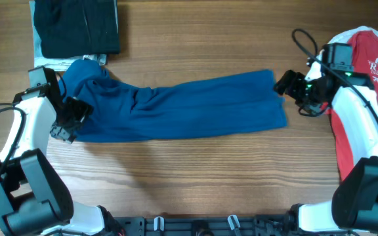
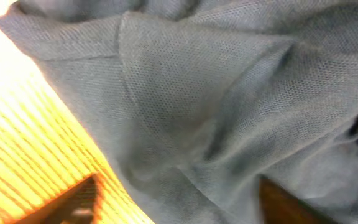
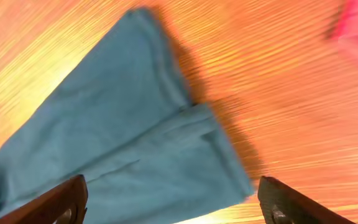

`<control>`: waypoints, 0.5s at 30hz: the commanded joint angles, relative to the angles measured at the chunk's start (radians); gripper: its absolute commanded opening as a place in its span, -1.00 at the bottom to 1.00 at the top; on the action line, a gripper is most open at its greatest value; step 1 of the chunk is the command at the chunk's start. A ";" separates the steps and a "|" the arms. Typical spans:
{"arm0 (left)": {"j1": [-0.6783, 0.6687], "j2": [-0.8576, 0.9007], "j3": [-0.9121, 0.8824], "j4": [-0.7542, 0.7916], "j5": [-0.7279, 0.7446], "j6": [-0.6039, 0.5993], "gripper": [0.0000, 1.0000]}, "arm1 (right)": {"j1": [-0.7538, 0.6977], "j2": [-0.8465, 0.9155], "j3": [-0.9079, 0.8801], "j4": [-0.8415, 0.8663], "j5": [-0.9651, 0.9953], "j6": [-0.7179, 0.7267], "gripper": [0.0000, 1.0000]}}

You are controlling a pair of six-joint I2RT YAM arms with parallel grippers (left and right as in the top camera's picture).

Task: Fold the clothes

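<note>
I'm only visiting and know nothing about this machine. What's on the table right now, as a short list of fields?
Surface: wooden table
Main garment: blue shirt, folded into a long strip across the middle
Left gripper: open, over the strip's left end
Right gripper: open, at the strip's right end
Other clothes: red T-shirt at the right edge; dark folded garment at top left

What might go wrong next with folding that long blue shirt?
The dark blue cloth shirt is bunched and wrinkled at its left end, by the open left gripper; a fold from there may come out lumpy.
The red T-shirt with white lettering lies close to the open right gripper, under that arm, so a move might drag it along.
</note>
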 commanded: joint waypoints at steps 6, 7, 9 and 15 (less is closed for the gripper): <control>0.008 -0.114 -0.007 -0.046 0.210 0.212 1.00 | -0.207 0.206 0.016 0.127 -0.230 -0.269 0.92; 0.007 -0.148 -0.007 -0.053 0.249 0.282 0.99 | -0.207 0.242 0.016 0.156 -0.263 -0.273 0.92; 0.007 -0.196 -0.007 -0.069 0.255 0.289 1.00 | -0.206 0.273 0.016 0.175 -0.352 -0.325 0.92; 0.007 -0.227 -0.007 -0.104 0.271 0.281 1.00 | -0.206 0.339 0.014 0.190 -0.389 -0.353 0.93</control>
